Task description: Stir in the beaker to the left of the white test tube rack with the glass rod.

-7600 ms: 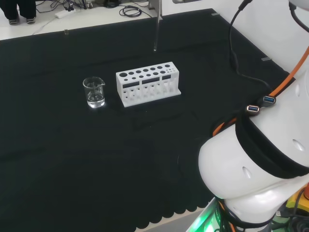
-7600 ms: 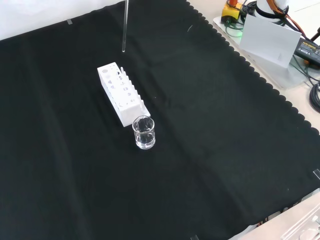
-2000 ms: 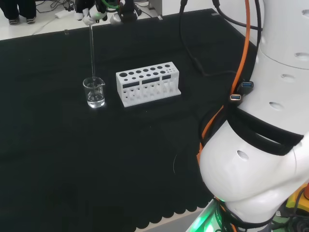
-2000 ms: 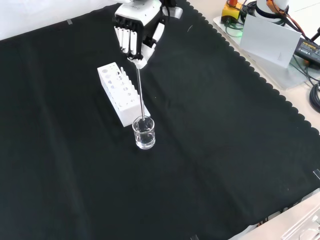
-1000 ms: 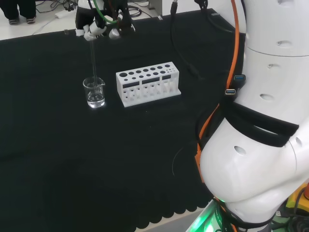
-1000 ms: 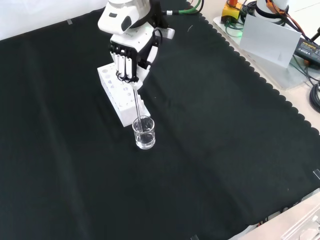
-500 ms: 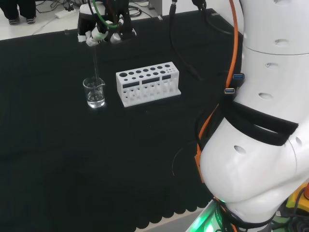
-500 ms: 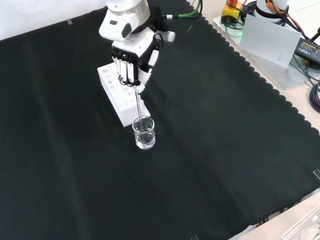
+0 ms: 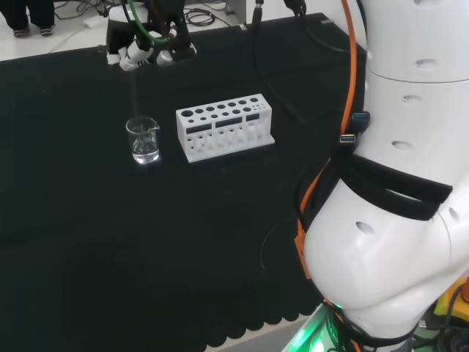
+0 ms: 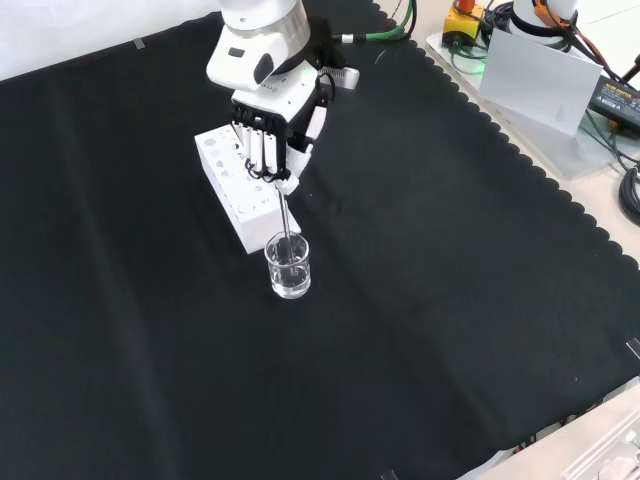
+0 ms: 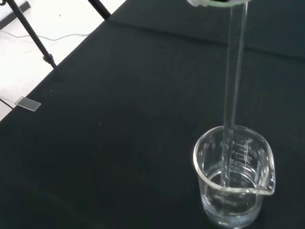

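The hand (image 10: 268, 125) pinches the top of the glass rod (image 10: 286, 215) with curled fingers. The rod stands almost straight up and down, its low end pointing into the beaker (image 10: 288, 266) (there is a little clear water in the bottom). In the front view the beaker sits on the black cloth (image 10: 450, 300) just below the white test tube rack (image 10: 238, 180); in the head view it is left of the rack.
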Controlling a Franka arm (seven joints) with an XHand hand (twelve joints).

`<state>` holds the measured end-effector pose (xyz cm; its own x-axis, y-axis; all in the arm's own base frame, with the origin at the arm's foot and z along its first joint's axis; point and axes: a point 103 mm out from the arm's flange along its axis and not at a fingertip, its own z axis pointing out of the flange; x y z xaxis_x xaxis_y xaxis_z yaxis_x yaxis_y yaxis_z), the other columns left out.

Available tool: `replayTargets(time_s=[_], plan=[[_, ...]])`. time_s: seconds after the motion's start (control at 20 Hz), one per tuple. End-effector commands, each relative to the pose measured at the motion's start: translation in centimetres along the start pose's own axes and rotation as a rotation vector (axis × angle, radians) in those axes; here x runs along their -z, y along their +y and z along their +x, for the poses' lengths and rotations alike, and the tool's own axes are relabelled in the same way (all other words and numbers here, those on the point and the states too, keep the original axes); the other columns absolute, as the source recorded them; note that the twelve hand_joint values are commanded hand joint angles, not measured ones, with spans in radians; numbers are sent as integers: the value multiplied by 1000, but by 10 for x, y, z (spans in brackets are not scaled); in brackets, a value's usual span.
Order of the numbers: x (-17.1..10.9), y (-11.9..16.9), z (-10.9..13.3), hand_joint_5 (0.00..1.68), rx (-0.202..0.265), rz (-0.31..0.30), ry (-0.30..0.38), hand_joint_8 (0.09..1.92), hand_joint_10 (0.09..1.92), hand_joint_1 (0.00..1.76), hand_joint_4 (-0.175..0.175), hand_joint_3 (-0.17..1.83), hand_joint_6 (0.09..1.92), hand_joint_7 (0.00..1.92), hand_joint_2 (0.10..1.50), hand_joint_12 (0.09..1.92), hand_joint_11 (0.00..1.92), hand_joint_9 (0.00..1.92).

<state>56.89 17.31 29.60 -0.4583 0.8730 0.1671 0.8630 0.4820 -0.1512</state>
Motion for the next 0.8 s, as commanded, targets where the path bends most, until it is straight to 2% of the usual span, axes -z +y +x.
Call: replayTargets(time_s=[0.05, 0.25, 0.5, 0.8], plan=[[3, 12, -6, 1075, 5, -3, 10, 1101, 1174, 1399, -175, 0, 478, 933, 1079, 645, 1507, 1095], [7, 18, -23, 1078, -8, -5, 14, 1103, 1171, 1399, -175, 0, 479, 930, 1079, 645, 1504, 1097], [8, 5, -44, 1077, -47, 1, 9, 1109, 1166, 1399, -175, 0, 482, 926, 1079, 647, 1505, 1099], [4, -11, -44, 1074, -58, 18, -4, 1109, 1168, 1399, -175, 0, 486, 927, 1080, 650, 1505, 1098]])
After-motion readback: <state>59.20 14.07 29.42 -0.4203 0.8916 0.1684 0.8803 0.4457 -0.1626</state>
